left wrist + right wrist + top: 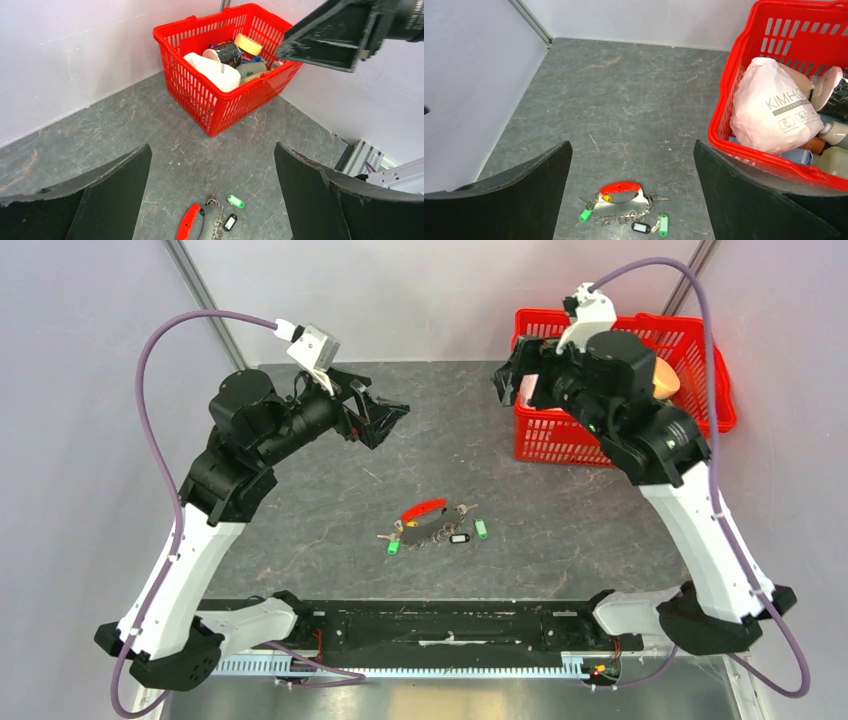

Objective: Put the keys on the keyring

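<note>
Okay, I see my left gripper (212,146) and right gripper (631,143) hanging above the table (330,470), jaws spread wide, holding nothing. The keys (455,536) lie bunched against the keyring (424,509) mid-table, well apart from the red basket (560,440).

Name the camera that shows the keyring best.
Right wrist: the whole keyring lies in clear view, red part uppermost. Left wrist crops it at the bottom edge; top external shows it whole but small.
</note>
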Available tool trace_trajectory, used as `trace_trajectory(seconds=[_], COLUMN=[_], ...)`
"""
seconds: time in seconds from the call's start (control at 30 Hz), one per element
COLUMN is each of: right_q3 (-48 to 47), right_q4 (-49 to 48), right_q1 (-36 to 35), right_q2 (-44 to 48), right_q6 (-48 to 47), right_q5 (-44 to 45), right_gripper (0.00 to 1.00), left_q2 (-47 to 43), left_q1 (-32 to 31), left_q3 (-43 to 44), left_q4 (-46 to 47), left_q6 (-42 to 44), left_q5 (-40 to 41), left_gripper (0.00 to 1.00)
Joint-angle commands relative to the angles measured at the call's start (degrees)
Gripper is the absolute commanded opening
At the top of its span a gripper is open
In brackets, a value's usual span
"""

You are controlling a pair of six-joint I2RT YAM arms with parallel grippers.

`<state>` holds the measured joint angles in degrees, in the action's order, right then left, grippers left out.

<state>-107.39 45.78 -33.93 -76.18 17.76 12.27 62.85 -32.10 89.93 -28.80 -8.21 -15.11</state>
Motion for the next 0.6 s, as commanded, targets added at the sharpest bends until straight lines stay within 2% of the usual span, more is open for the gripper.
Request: trace_trajectory(seconds=[0.0,0.1,0.2,0.3,0.4,0.57], right_q3=[2.17,7.47,9.69,14.5,22.02,32.73], right_q4=[-0.54,-2.71,-0.76,0.6,1.68,4.01], right_q1=[-0.27,-0.19,-0.31,-0.42,-1.57,-4.22], right_q2=[5.93,8.88,8.78,8.98,10.33,13.63], right_q6=[-2.64,-4.69,-5.39,-4.21,-3.71,-3.87], right_q5=[-5.01,-12.89,-24.67,-30.77,-30.81,-24.95], right_gripper=[0.99,0.99,0.99,0.99,0.99,0.99], left_q2=[0.07,0.12,0.95,0.48,-0.59,-1.18], left_q1=[-0.33,-0.33,-0.65,-2.75,-7.33,-15.27], left_q3=[0.68,-2.44,-4.65,-9.1,-14.94,-23.58], left_q4=[-1.27,-0.92,-2.75,-3.13,-3.11,-3.44], left_q6=[0.35,-1.28,-2.53,-3.12,-3.28,-3.31], left_q5=[-0.48,-2.64,-6.2,-8.46,-6.5,5.72], left_gripper=[0.99,1.0,1.0,0.99,0.99,0.99])
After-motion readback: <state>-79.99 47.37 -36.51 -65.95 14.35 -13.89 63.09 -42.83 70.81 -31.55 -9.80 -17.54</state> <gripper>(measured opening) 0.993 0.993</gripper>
